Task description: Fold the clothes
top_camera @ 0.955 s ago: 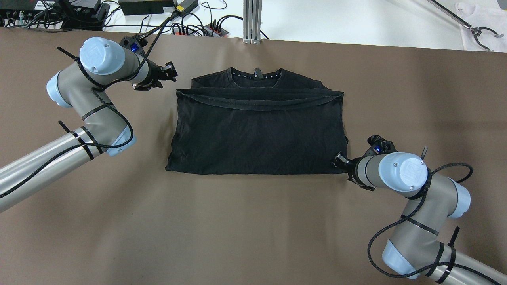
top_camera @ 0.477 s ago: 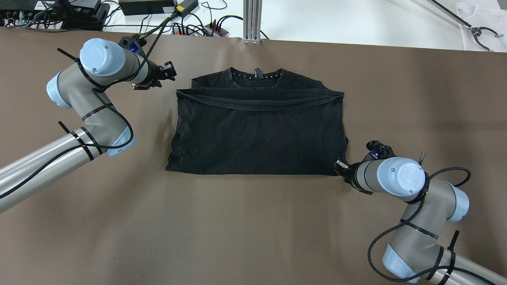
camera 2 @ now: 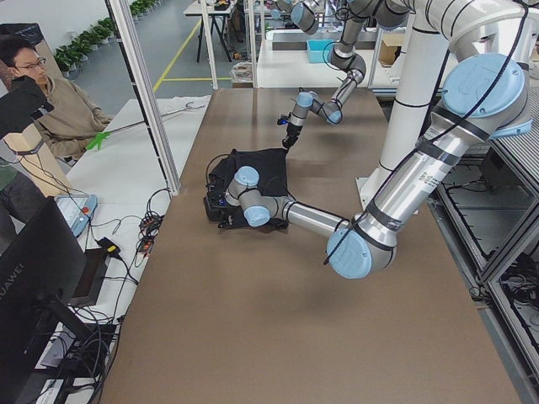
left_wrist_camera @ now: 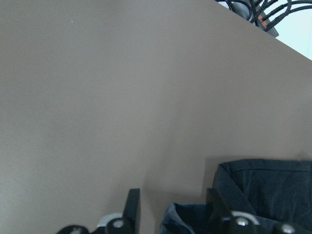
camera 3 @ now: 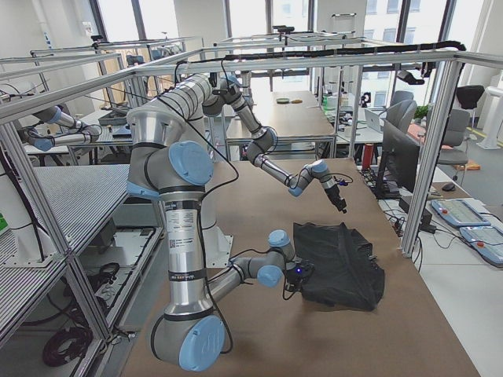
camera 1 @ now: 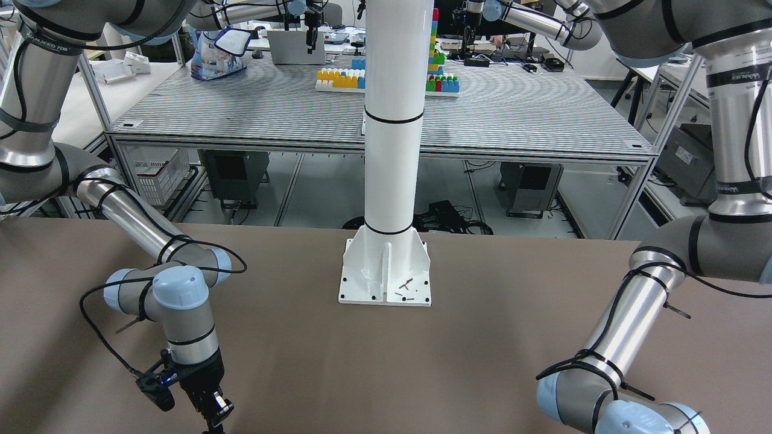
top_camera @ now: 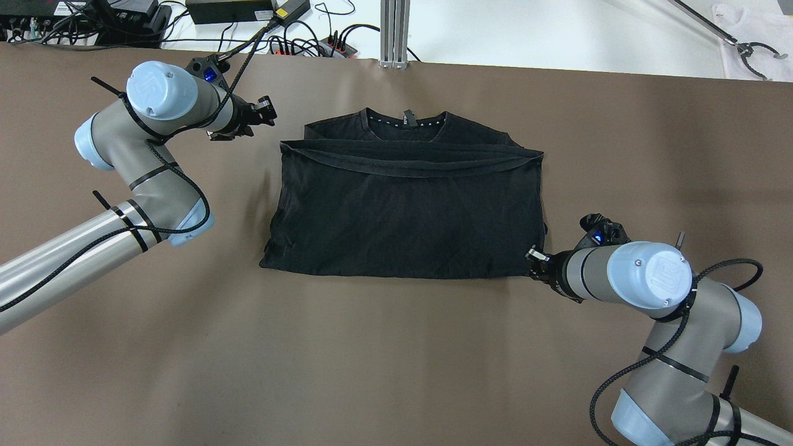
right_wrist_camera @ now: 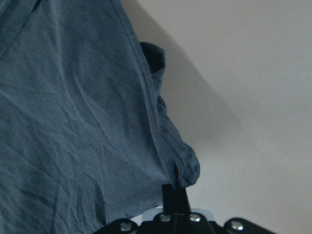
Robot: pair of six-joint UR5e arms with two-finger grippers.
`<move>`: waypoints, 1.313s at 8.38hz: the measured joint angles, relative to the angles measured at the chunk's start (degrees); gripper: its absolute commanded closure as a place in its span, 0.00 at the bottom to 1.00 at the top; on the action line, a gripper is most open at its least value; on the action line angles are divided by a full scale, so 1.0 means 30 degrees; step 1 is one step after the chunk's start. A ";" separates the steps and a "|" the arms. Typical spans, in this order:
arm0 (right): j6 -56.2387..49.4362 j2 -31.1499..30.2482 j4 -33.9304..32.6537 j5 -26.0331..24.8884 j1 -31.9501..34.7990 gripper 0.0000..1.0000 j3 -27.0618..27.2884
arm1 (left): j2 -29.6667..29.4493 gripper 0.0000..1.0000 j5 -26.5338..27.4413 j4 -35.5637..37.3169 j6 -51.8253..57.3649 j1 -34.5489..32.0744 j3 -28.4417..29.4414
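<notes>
Where your garment sits: black garment (top_camera: 406, 204) lies folded mid-table (top_camera: 396, 359), collar toward the far edge.
Right gripper (top_camera: 534, 259): its wrist view shows you the near right corner pinched tight.
Left gripper (top_camera: 263, 111): its wrist view shows fingers (left_wrist_camera: 132, 207) spread, just off the far left corner.
Front view: white pillar (camera 1: 392, 120) shows; the garment falls outside it.
Writing: monitor (camera 2: 34, 295) reads HUAWEI.

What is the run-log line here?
black T-shirt: half-folded on table | left gripper: open, off far-left corner | right gripper: shut on near-right corner
</notes>
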 measured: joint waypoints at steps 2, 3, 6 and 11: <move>0.0092 -0.0198 -0.3916 0.1815 -0.0583 1.00 0.4050 | -0.0020 0.44 0.0142 0.0011 -0.0079 0.0035 -0.0009; 0.0103 -0.0224 -0.5628 0.3565 -0.1158 1.00 0.5774 | -0.0038 0.44 0.0137 0.0002 -0.0096 0.0042 -0.0009; 0.0076 -0.0567 -0.7090 0.9902 -0.2979 0.05 0.7871 | -0.0197 0.44 0.0049 0.0006 -0.0123 0.0045 -0.0128; 0.0006 -0.0482 -0.7118 1.1800 -0.4478 0.05 0.7932 | 0.1944 0.36 -0.1503 0.0213 -0.1112 0.0308 -0.4800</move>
